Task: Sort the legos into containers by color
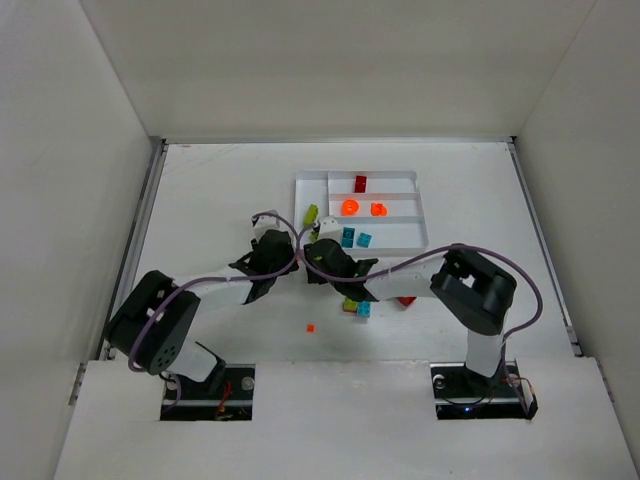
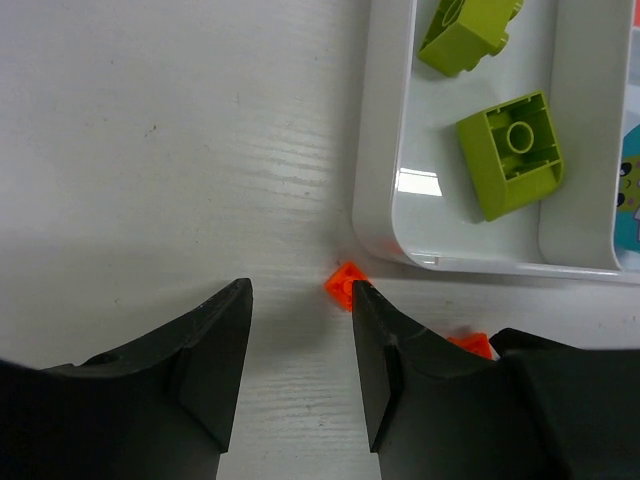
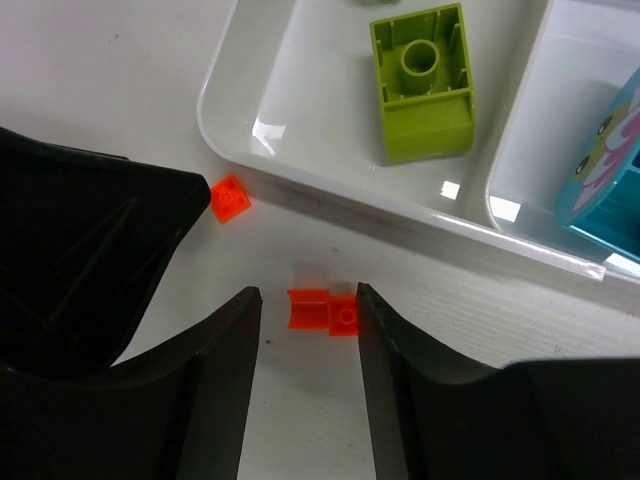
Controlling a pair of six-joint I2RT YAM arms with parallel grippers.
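Lego [image 3: 606, 165] in tray [image 3: 320, 80] (teal) bears printed picture.

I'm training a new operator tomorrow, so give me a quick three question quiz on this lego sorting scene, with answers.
1. True or false: the red brick lies in the tray's long section farthest from the arms.
2. What color are the bricks in the tall section? A teal, B lime green, C red.
3. Fill in: the small piece between the right tool's fingers is ____.
Key: 1 true; 2 B; 3 orange.
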